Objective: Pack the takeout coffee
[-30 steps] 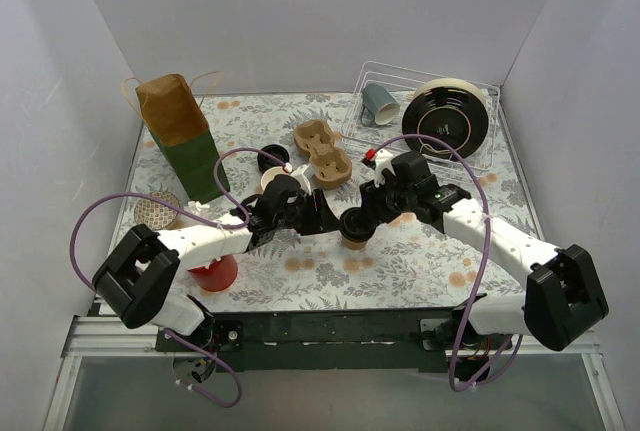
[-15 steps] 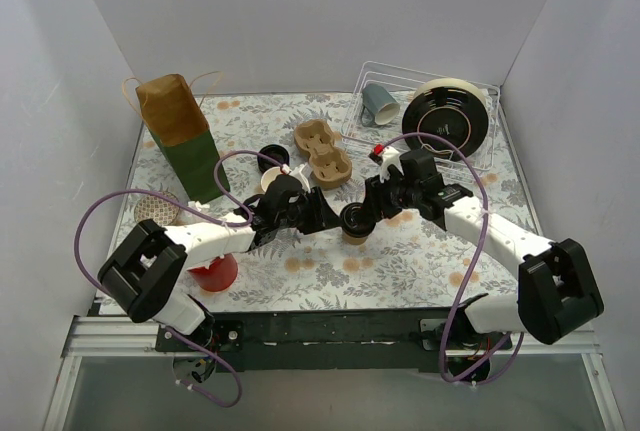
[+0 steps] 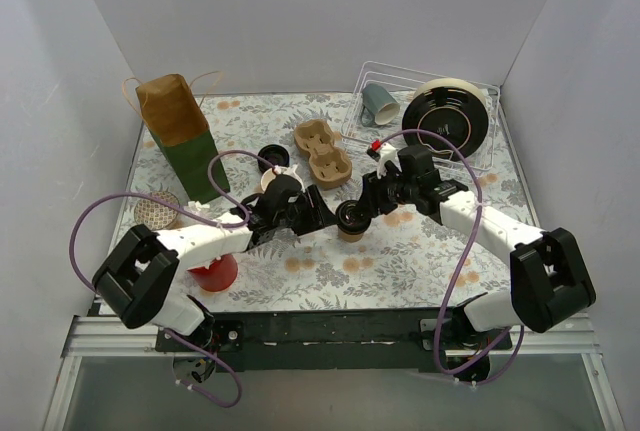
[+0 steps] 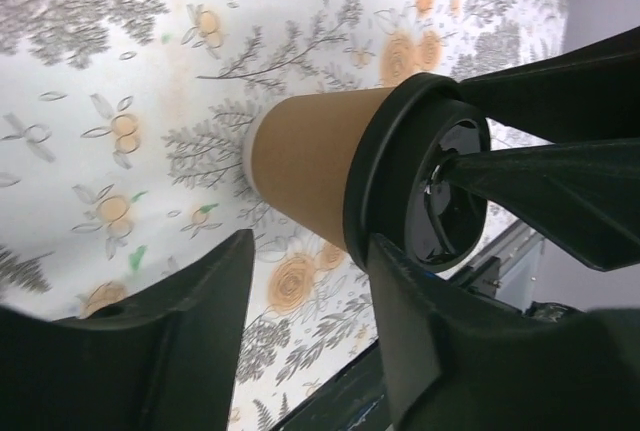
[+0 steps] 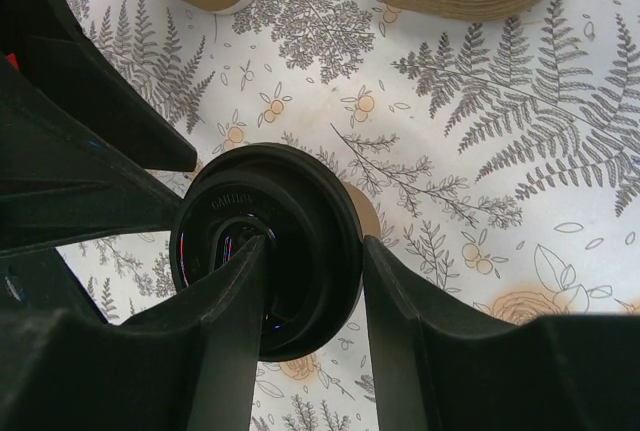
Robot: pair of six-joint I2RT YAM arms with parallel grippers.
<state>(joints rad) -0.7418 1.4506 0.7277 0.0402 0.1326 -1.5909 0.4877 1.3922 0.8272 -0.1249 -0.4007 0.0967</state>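
1. well, the floral table (image 3: 420,261) carries it all: a brown-and-green paper bag (image 3: 180,136) at the back left and a pulp cup carrier (image 3: 322,151) near the middle, its wells seemingly bare from overhead.
2. both arms meet just in front of that carrier. the left gripper (image 4: 310,246) has its fingers (image 4: 190,331) spread and holds nothing. the right gripper (image 5: 312,243) comes in from the other side and has its fingers part open at the cup's top.
3. the lidded kraft cup (image 4: 300,166) stands upright between the two grippers, just past the left fingertips, near the carrier but apart from it. i cannot tell whether its base rests on the cloth or hangs just above it.
4. a second kraft cup (image 3: 275,183) with no lid stands beside the left arm, with a loose lid (image 3: 272,158) just behind it.
5. on the black lid (image 4: 375,191), one right finger sits in the sunken centre and the other presses the outer rim.
6. the step, i judge, is fitting and pressing the lid onto this cup. move slowly and stay upright. the left fingers could steady the paper wall without crushing it, or back clear. press the lid straight onto the cup and back off only once it is seated.
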